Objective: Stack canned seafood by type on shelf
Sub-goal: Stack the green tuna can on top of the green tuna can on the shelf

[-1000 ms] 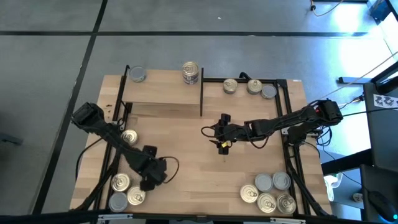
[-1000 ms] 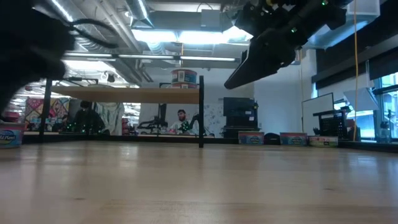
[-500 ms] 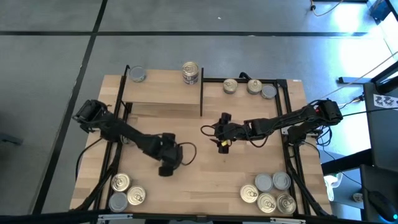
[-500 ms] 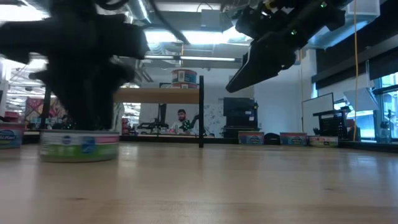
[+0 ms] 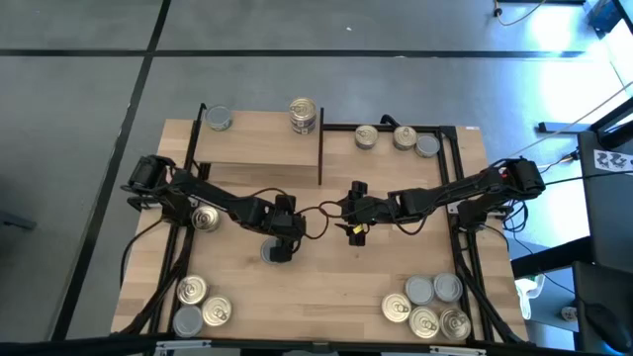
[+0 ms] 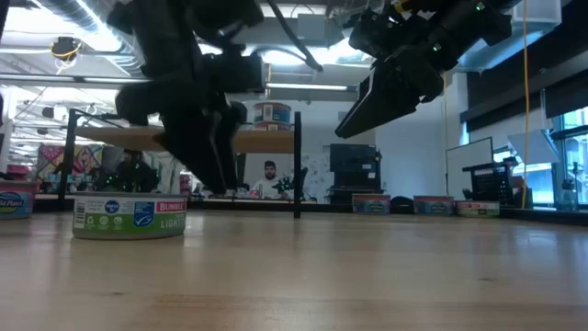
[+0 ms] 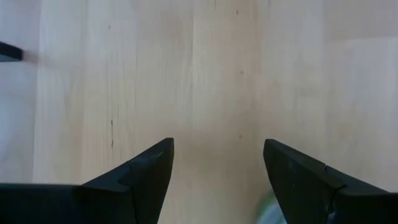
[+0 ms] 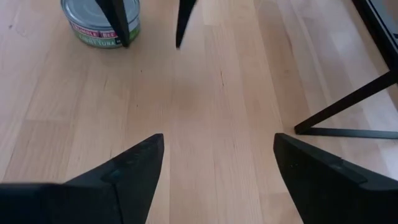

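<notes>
Tins (image 5: 424, 306) — five front-right, three front-left, one mid-table (image 5: 271, 253) — both pincers (image 5: 285, 240) (image 5: 352, 210) agape, empty

One tin (image 5: 271, 253) mid-desk (image 5: 316, 282); clusters at both near corners; three tins on the shelf (image 5: 259, 148).

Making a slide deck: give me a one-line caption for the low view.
Left tool open above the tabletop just behind a tuna can, right tool raised open, shelf beyond.
</notes>
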Robot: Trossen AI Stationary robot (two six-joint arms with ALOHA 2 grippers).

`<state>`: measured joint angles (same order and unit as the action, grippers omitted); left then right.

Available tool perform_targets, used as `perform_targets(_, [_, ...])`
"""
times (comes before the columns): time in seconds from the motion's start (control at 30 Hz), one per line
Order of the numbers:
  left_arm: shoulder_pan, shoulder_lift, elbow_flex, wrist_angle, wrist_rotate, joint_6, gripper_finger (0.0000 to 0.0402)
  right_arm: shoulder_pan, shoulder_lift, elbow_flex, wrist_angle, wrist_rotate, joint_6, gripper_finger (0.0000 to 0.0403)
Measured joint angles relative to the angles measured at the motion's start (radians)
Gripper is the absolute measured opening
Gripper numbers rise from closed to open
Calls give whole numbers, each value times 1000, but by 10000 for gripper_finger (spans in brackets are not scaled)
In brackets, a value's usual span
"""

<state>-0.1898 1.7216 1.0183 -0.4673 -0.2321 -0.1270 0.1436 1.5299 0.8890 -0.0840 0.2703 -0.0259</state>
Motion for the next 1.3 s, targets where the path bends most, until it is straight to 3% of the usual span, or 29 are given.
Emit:
perform_targets(0.17, [22, 35, 21, 34, 1, 32, 249, 0, 0, 0, 0, 0, 0, 305])
perform_targets(0.37, [1, -45, 105, -105, 1, -57, 249, 0, 0, 0, 15, 0, -5, 305])
perform_targets(0.57, [-84, -140, 61, -205, 5, -194, 249, 0, 0, -1, 59, -23, -5, 305])
perform_targets(0.7, [-157, -167, -19, -165, 3, -271, 244, 0, 6, -1, 115, -64, -8, 305])
perform_targets(1.03, [-322, -224, -233, 83, -87, -367, 108, 0, 120, 0, 327, -190, -9, 305])
perform_targets(1.2, [-380, -330, -365, 203, -215, -408, 67, 0, 185, 0, 453, -237, -9, 305])
perform_targets(1.3, [-384, -354, -455, 336, -233, -427, 52, 0, 216, 0, 506, -260, -9, 305])
